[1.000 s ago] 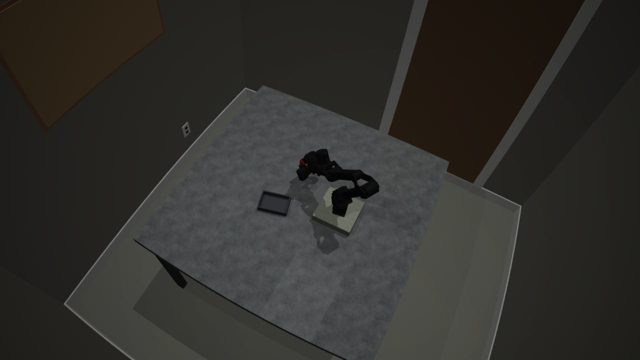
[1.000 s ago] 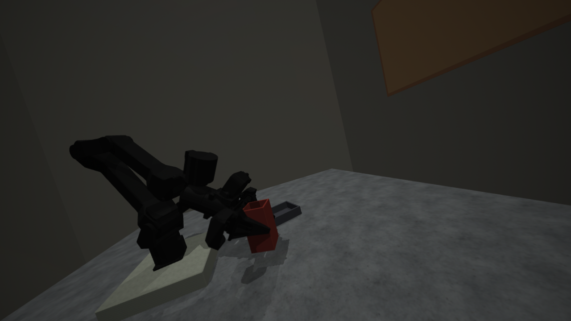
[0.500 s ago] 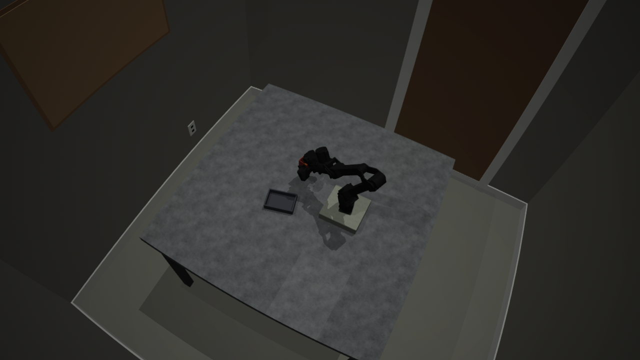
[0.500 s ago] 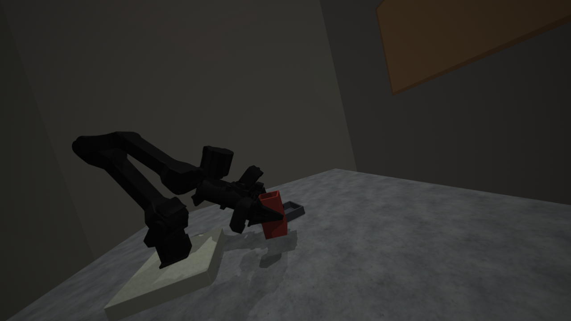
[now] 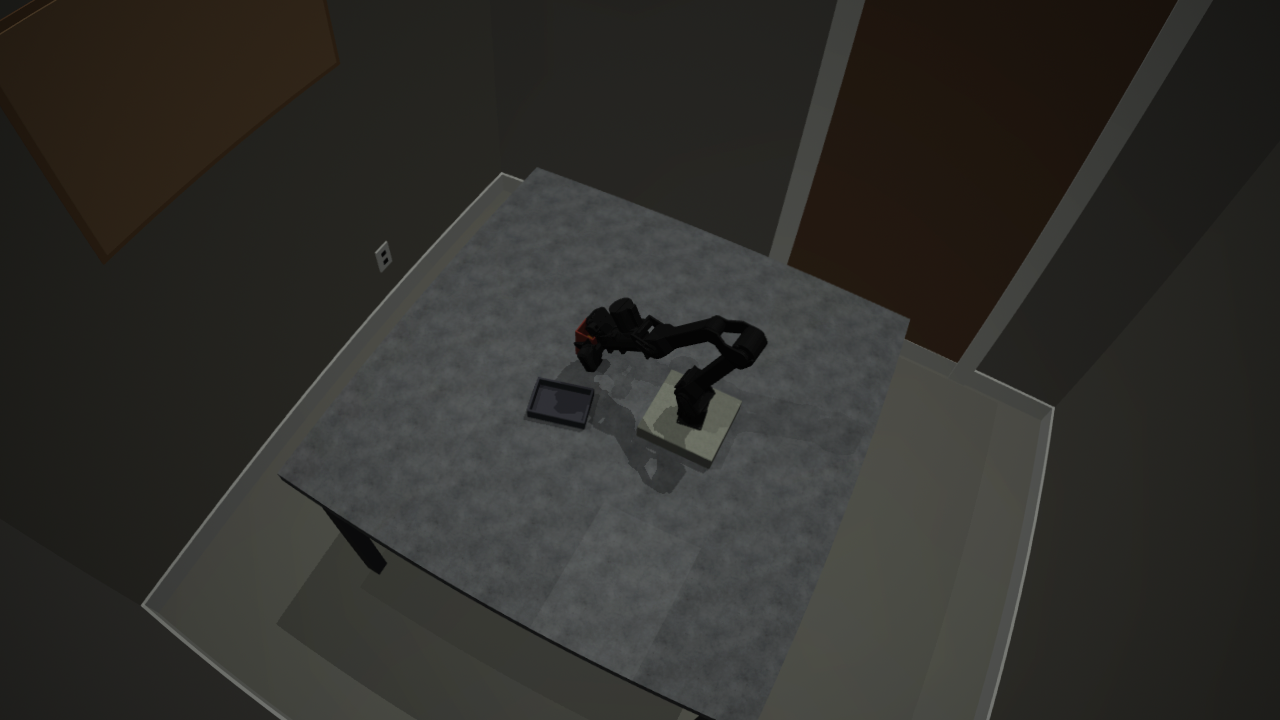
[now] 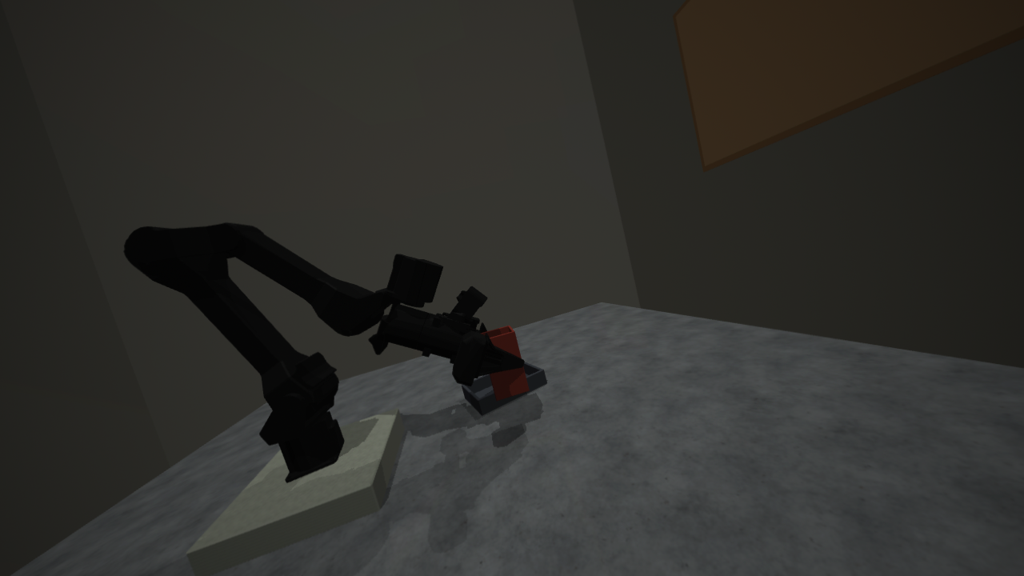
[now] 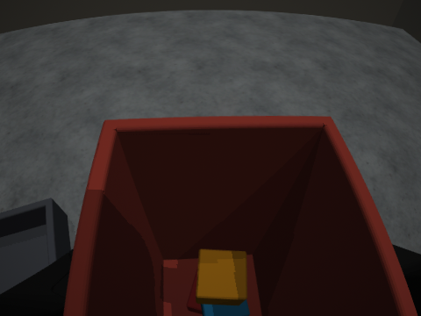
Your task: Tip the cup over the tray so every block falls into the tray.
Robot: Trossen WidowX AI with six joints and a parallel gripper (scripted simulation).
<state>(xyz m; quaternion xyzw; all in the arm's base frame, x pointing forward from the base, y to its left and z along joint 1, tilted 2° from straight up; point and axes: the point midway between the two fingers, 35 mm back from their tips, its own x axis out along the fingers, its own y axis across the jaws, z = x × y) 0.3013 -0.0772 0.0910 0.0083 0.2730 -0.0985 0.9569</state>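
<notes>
The red cup (image 5: 584,332) (image 6: 510,385) (image 7: 219,122) is held above the table, nearly upright with a slight lean. My gripper (image 6: 506,359) is shut on the cup's sides. Inside the cup, in the wrist view, a yellow block (image 7: 221,276) lies on top of a blue block (image 7: 225,310), with a red block (image 7: 193,300) partly hidden beside them. The shallow dark tray (image 5: 547,400) (image 7: 22,252) stands on the table to the left of the cup in the wrist view. In the exterior view the cup hides part of the tray (image 6: 537,381).
The arm's pale base block (image 5: 707,443) (image 6: 307,501) stands on the grey table (image 5: 429,420) (image 6: 680,444), near the tray. The arm's shadow falls on the table and partly into the tray.
</notes>
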